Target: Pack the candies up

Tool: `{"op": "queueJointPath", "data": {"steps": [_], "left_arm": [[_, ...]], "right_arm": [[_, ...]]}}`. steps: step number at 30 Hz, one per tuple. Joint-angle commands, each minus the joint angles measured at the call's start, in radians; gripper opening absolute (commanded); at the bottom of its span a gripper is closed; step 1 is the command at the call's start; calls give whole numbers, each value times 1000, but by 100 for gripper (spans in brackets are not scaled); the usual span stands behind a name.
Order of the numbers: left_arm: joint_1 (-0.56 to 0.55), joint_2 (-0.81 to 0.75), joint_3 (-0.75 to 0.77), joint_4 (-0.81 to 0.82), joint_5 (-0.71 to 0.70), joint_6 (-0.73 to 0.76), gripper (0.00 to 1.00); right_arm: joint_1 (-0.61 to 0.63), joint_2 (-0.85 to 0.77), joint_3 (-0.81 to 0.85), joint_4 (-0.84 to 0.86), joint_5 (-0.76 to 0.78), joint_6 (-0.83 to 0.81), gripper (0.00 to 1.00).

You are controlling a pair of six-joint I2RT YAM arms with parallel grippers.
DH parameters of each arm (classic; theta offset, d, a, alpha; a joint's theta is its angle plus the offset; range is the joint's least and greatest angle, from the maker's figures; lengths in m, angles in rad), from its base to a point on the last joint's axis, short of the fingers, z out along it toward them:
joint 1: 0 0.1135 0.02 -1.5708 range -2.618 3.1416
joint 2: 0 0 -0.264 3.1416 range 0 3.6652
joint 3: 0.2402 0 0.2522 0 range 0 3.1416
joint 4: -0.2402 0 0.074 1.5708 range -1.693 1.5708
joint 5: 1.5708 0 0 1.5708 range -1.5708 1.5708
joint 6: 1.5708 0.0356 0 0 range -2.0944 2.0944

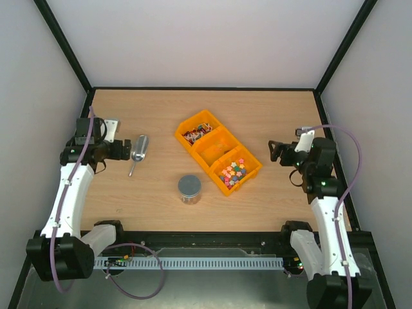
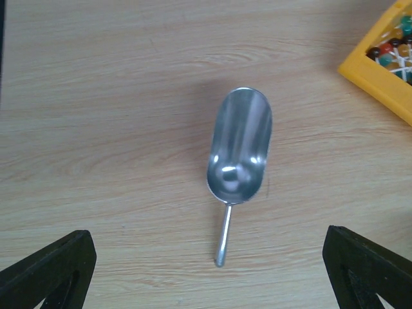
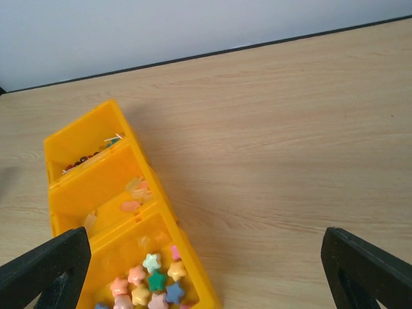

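Observation:
The candies (image 1: 196, 133), tiny red, white and dark wrapped sweets, lie in the far compartment of a yellow three-part bin (image 1: 207, 143). They also show in the left wrist view (image 2: 394, 48) and in the right wrist view (image 3: 90, 154). A metal scoop (image 1: 138, 151) lies on the table, bowl away from me. My left gripper (image 1: 122, 150) is open and empty just left of it. In the left wrist view the gripper (image 2: 206, 270) straddles the scoop's handle end (image 2: 222, 248) from above, not touching it. My right gripper (image 1: 275, 151) is open and empty, right of the bin.
A round tin with a grey lid (image 1: 189, 188) stands in front of the bin. Pastel star pieces (image 1: 233, 172) fill the bin's near compartment, seen too in the right wrist view (image 3: 148, 290). Pale pieces (image 3: 132, 193) lie in the middle compartment. Black frame posts edge the table.

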Motion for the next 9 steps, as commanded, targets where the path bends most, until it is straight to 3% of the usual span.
{"op": "queueJointPath", "data": {"steps": [1, 9], "left_arm": [[3, -10, -5, 28, -78, -26, 99], [1, -50, -25, 72, -73, -3, 99]], "right_arm": [[-3, -85, -59, -1, 44, 42, 99], [-3, -152, -66, -25, 65, -7, 99]]}}
